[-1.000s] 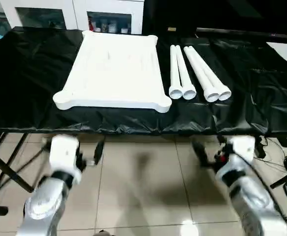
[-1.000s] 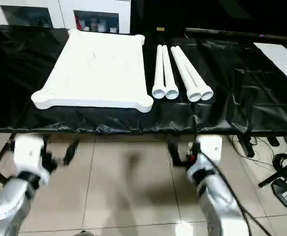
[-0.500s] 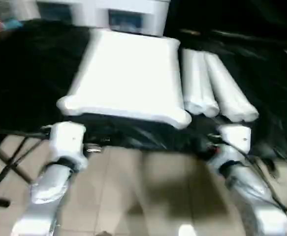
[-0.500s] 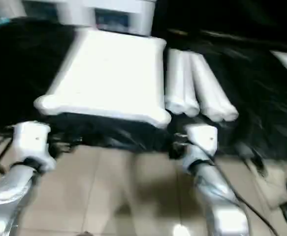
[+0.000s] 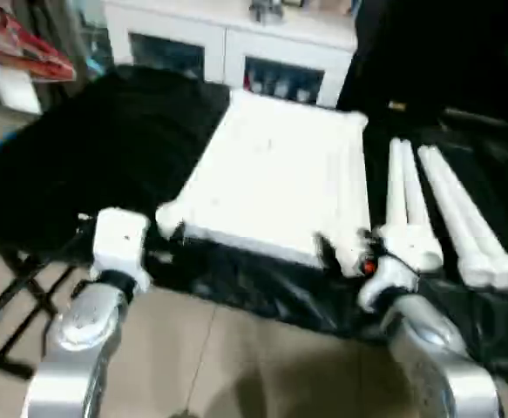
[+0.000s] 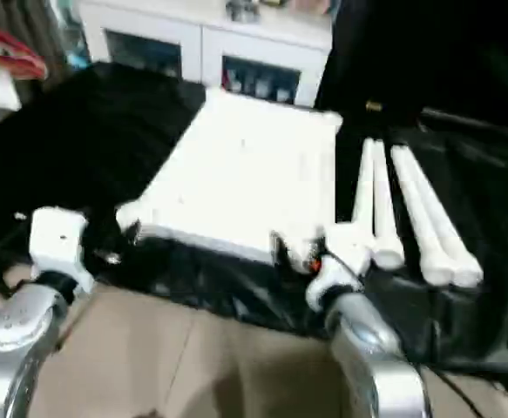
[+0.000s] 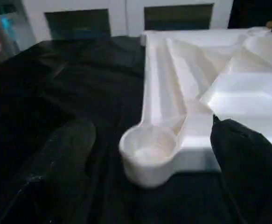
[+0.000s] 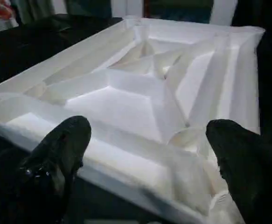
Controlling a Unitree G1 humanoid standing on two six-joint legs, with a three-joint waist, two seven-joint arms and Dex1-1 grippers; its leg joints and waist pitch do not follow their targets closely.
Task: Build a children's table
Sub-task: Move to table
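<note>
The white table top (image 5: 275, 187) lies upside down on the black-covered work table, ribs up, with round sockets at its corners. Several long white legs (image 5: 445, 218) lie side by side to its right. My left gripper (image 5: 168, 244) is at the near left corner and is open; in the left wrist view its fingers (image 7: 61, 158) stand wide either side of the corner socket (image 7: 148, 154). My right gripper (image 5: 341, 252) is at the near right corner, open, its fingers (image 8: 61, 149) spread before the ribbed underside (image 8: 140, 88).
A black cloth (image 5: 88, 165) covers the work table down to its front edge. A white glass-doored cabinet (image 5: 236, 52) stands behind it. A red object (image 5: 18, 52) shows at the far left. Black folding table legs (image 5: 10, 296) stand on the tiled floor below.
Both grippers have moved forward from in front of the table's edge to the near corners of the table top. The head camera has shifted as well.
</note>
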